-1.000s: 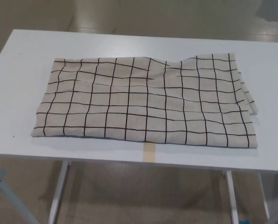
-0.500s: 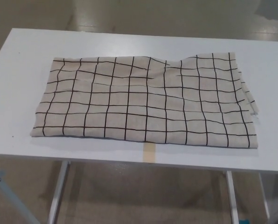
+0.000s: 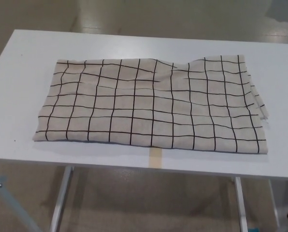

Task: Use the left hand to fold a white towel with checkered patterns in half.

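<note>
Head view: checkered towel point(image 3: 151, 104) lies spread flat across the middle of the white tabletop point(image 3: 18, 72), its near edge just above a strip of tan tape point(image 3: 155, 158). Only a fingertip of the right hand appears, at the bottom right corner, so the fingers' state cannot be told.

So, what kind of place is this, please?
Probably a lab or workshop test area, not a home: a plain white table on metal legs, a tape marker at its edge, a bare floor.
</note>
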Controlling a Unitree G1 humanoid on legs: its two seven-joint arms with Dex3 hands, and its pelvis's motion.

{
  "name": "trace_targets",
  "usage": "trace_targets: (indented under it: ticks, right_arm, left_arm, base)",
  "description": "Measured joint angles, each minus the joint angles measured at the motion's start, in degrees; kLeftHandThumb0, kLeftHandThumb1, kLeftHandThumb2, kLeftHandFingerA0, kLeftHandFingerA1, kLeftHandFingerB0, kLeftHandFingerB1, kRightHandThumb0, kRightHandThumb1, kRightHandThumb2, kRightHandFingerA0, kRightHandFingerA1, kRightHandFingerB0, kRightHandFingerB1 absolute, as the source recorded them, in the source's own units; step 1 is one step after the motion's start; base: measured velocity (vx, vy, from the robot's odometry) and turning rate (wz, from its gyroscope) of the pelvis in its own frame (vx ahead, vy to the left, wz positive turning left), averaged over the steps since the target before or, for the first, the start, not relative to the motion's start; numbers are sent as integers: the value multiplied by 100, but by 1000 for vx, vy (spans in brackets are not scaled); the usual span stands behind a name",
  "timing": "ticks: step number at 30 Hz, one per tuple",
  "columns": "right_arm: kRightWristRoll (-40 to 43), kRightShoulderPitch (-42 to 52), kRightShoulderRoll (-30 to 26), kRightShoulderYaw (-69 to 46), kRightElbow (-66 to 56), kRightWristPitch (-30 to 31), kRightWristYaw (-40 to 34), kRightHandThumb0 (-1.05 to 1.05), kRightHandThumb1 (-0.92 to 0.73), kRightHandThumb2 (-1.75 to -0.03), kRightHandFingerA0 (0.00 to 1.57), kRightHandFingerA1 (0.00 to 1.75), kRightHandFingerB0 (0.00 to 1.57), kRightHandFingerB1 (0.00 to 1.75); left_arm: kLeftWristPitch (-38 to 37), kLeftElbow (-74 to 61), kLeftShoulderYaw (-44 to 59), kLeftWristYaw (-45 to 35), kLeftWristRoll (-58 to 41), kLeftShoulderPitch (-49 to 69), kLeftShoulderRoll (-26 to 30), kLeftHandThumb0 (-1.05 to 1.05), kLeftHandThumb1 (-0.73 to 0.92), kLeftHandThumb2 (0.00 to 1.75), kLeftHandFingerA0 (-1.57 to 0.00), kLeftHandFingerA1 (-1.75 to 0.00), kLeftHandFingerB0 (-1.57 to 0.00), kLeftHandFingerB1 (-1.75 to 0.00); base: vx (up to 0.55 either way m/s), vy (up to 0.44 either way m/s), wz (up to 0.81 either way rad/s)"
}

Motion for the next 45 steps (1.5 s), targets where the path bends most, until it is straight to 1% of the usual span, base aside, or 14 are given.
trace_targets:
  ticks: [2, 3, 4, 5, 8, 9, 11, 18, 24, 33, 34, 37, 44, 45]
  right_arm:
    - [-16, 84, 5, 106, -93, 1, 19, -32, -48, -55, 53, 49, 47, 41]
    - [-23, 120, 6, 149, -141, 1, 30, -39, -38, -71, 49, 57, 43, 51]
    - [-38, 172, 6, 233, -205, 1, 43, -39, -38, -71, 49, 57, 43, 51]
    - [-44, 188, 6, 259, -220, 1, 46, -33, -49, -55, 54, 49, 47, 41]
    - [-90, 268, 5, 392, -309, 1, 69, -33, -48, -55, 54, 49, 47, 41]
    - [-100, 287, 5, 429, -335, 1, 74, -42, -38, -72, 51, 58, 41, 50]
    - [-148, 372, 4, 556, -409, 1, 102, -42, -38, -72, 51, 58, 41, 50]
    - [-201, 545, -4, 799, -507, 0, 200, -41, -38, -72, 51, 58, 41, 50]
    - [-219, 545, -22, 937, -507, 1, 251, -40, -38, -72, 51, 59, 40, 51]
    - [-263, 501, -42, 974, -504, 1, 256, -40, -38, -72, 50, 59, 40, 50]
    - [-271, 495, -45, 975, -502, 1, 256, -40, -38, -72, 51, 59, 40, 50]
    - [-296, 473, -50, 983, -501, 1, 256, -39, -37, -72, 51, 59, 40, 51]
    - [-342, 460, -54, 994, -499, 0, 257, -39, -37, -73, 51, 60, 39, 51]
    - [-348, 458, -54, 995, -499, 0, 257, -39, -37, -73, 51, 60, 39, 51]
  left_arm:
    - [-169, -444, 2, 44, 52, 151, -160, -30, 33, 66, 0, -20, 0, -6]
    - [-246, -626, 3, 61, 73, 213, -228, -28, 30, 68, 0, -26, 0, -14]
    - [-392, -963, 2, 95, 119, 287, -370, -28, 30, 68, 0, -26, 0, -14]
    - [-431, -1063, 2, 107, 140, 297, -412, -28, 29, 68, 0, -26, 0, -15]
    - [-663, -1579, 2, 161, 219, 304, -611, -27, 27, 68, 0, -29, 0, -20]
    - [-719, -1699, 5, 177, 242, 301, -651, -28, 26, 68, 0, -29, 0, -20]
    - [-899, -2244, 43, 263, 413, 290, -760, -29, 27, 68, 0, -28, 0, -20]
    - [-1158, -3221, 85, 499, 972, -172, -693, -35, 27, 69, 0, -25, 0, -21]
    - [-1259, -3194, -168, 666, 1531, -988, -433, -42, 31, 70, 0, -22, -4, -24]
    - [-1267, -2397, -686, 935, 2356, -1873, -4, -35, 28, 67, 0, -19, 0, -23]
    - [-1258, -2299, -761, 963, 2462, -1967, 38, -35, 36, 66, 0, -18, 0, -21]
    - [-1195, -2010, -1023, 1024, 2764, -2225, 221, -36, 38, 66, 0, -5, 0, -17]
    - [-1004, -1430, -1565, 1158, 3355, -2703, 503, -33, 39, 65, 0, 0, 0, -14]
    - [-979, -1347, -1637, 1177, 3428, -2756, 529, -29, 45, 54, 0, 0, 0, -16]
  base:
    - [0, 0, 0]
    - [0, 0, 0]
    - [0, 0, 0]
    - [0, 0, 0]
    - [0, 0, 0]
    - [0, 0, 0]
    - [0, 0, 0]
    - [0, 0, 0]
    - [0, 0, 0]
    - [0, 0, 0]
    - [0, 0, 0]
    - [0, 0, 0]
    - [0, 0, 0]
    - [0, 0, 0]
